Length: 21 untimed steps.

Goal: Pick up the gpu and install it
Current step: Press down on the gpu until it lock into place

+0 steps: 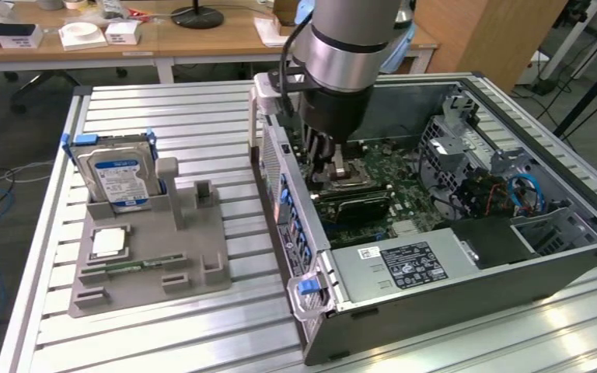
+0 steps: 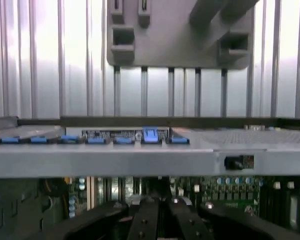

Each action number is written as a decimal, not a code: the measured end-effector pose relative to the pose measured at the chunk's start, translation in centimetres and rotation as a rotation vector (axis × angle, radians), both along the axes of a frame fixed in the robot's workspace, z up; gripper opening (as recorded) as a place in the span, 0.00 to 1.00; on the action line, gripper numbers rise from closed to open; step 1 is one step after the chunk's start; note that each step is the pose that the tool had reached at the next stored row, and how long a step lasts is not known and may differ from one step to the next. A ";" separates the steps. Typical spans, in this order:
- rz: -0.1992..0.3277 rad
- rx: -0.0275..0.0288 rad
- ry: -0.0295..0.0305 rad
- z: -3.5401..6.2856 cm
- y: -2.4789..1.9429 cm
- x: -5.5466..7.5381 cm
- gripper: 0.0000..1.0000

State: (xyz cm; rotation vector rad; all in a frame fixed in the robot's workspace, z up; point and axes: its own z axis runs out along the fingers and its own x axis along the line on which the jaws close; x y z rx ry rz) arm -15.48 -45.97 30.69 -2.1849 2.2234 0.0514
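Install step in hand: tool (image 1: 338, 167), closed narrow, sits down inside the computer case (image 1: 547, 233) over the motherboard (image 1: 382, 183), gpu not distinguishable; seating demands straight downward pressure.

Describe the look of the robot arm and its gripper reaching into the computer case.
The arm is a thick round tube, dark grey above and shiny silver at the wrist joint, with a black cable running down the side on the exterior view's left. Below it sits a black cylindrical gripper with dark linkage bars and slim fingers, black with small screws.
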 end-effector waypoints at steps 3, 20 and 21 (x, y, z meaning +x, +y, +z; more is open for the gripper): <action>0.000 -0.0002 0.0001 0.00 -0.56 -0.2 0.11; 0.000 -0.0014 0.0019 -1.28 -0.89 -0.7 0.11; 0.000 0.0001 0.0008 -1.47 -0.88 -0.7 0.11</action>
